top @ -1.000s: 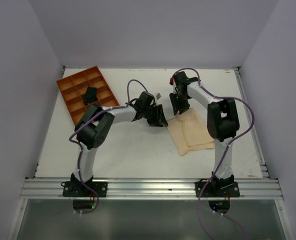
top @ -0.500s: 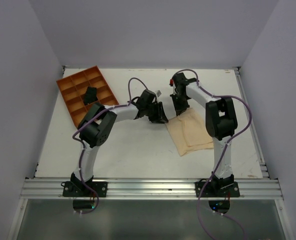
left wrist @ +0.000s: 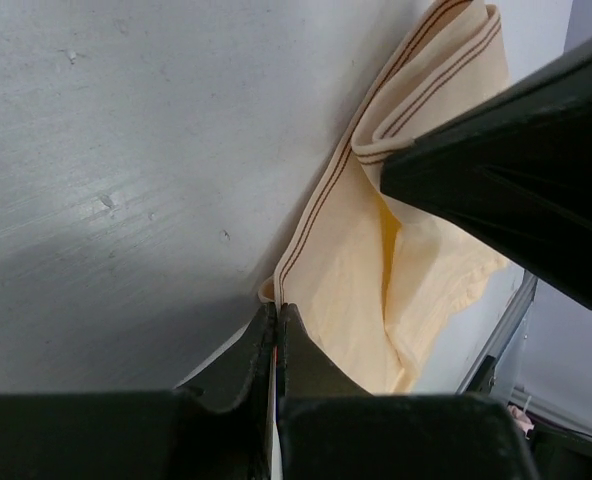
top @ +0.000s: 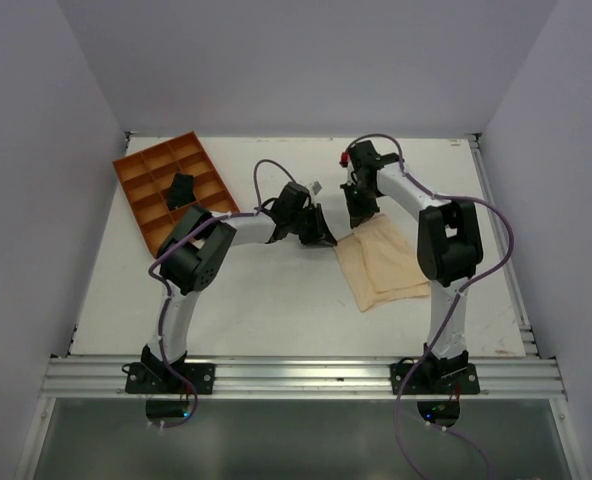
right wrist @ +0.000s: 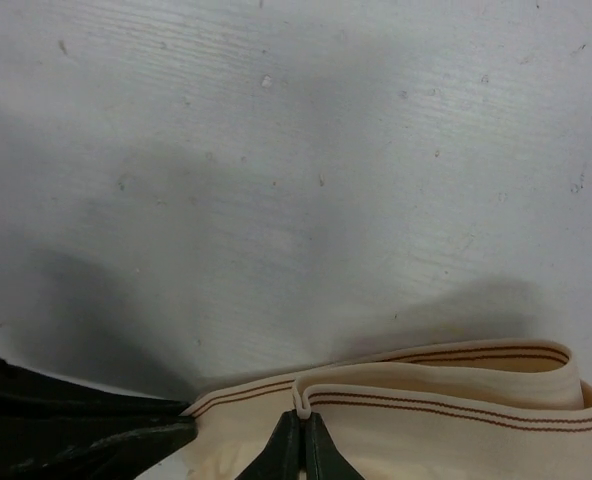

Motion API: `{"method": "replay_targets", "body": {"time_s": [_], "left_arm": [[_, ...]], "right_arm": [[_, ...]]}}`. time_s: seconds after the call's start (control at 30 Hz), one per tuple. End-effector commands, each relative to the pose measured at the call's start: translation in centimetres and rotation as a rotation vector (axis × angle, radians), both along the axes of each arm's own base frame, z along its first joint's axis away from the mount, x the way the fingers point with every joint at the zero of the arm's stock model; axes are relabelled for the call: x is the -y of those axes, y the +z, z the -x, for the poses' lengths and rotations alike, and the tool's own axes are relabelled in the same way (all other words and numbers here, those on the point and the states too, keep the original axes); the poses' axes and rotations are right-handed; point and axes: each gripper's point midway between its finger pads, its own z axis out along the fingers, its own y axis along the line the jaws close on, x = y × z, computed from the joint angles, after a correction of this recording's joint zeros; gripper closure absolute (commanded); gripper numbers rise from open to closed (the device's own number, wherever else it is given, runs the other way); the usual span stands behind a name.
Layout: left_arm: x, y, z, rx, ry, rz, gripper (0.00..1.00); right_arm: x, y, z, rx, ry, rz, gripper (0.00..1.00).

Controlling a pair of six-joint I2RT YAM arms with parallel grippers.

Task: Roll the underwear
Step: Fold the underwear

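A white tabletop (top: pixel 276 300) carries the underwear (top: pixel 381 265) right of centre. It looks thin, limp and light. The left tool (top: pixel 321 237) is pinched shut on the left corner of its striped far edge. The right tool (top: pixel 360 216) nips a fold further right. Both are likely sound holds.

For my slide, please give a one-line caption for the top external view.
The left hand and right hand pinch the far edge of the beige underwear on the white table.
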Motion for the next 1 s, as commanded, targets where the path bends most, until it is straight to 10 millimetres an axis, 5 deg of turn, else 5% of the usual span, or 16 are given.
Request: {"method": "replay_targets", "body": {"time_s": [0.0,0.3,0.7,0.97], "left_arm": [[1.0,2.7,-1.1,0.069,0.001,0.08,1.0],[1.0,2.5,-1.0,0.061,0.004,0.082,1.0],[0.9,2.3,-0.8,0.061,-0.007,0.077,1.0],[0.1,1.9,-0.4,0.043,-0.002,0.046,0.93]], "right_arm": [[-1.5,3.8,0.4,0.061,0.001,-0.103,1.0],[-2.7,2.2,3.3,-0.004,0.006,-0.152,1.0],[-4.7,0.4,3.9,-0.029,-0.037,-0.176,1.0],[-4.4,-0.6,4.3,-0.034,-0.071,-0.158,0.87]]}}
